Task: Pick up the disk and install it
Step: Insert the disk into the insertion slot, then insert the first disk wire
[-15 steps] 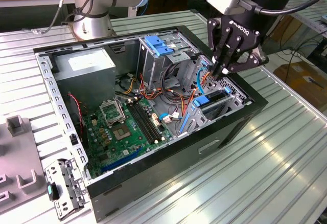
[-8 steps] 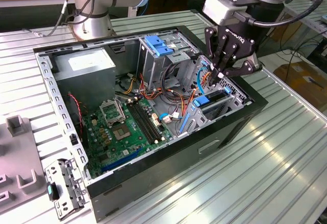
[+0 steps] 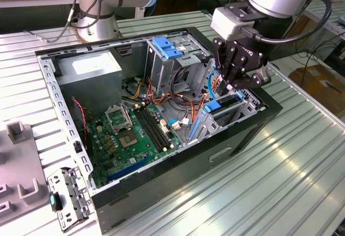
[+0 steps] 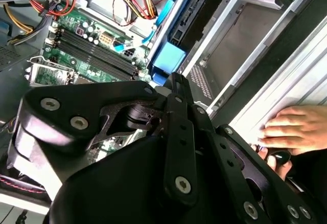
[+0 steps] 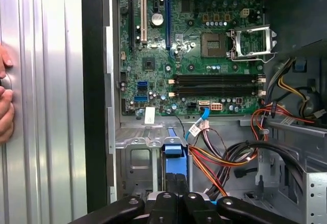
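The disk (image 3: 225,105) stands on edge in the drive bay at the exterior view's right end of the open computer case (image 3: 215,155), with blue plastic rails along it. My gripper (image 3: 237,88) hangs just above it, fingers drawn together. In the first wrist view the disk (image 5: 173,155) appears edge-on, and the gripper (image 5: 174,185) sits right at its near blue end. In the second wrist view the gripper (image 4: 176,83) ends beside the disk's blue tab (image 4: 168,60). Whether the tips touch the disk I cannot tell.
A grey power-supply box (image 3: 91,74) and a metal cage with a blue latch (image 3: 167,47) stand at the back of the case. The green motherboard (image 3: 129,133) lies inside, with loose cables (image 3: 178,98) near the bay. A person's hand (image 4: 296,127) rests on the ribbed table beside the case.
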Robot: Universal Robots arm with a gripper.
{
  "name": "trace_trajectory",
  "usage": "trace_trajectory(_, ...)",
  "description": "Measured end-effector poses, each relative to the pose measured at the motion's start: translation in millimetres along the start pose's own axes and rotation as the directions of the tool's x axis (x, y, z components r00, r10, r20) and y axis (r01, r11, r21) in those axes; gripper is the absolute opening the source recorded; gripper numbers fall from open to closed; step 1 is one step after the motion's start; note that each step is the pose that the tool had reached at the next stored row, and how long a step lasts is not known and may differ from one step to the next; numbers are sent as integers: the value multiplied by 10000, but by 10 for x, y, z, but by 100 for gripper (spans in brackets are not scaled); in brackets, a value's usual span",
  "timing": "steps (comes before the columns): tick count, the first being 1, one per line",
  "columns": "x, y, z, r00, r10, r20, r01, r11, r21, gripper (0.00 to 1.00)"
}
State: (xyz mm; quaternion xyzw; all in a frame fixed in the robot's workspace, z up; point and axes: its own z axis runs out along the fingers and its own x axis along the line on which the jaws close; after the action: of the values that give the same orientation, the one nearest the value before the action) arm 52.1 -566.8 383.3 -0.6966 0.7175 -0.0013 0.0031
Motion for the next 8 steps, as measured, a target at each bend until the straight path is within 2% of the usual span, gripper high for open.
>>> trace_trajectory(8,0,0,10,10000,0,0,0,10000,2,11)
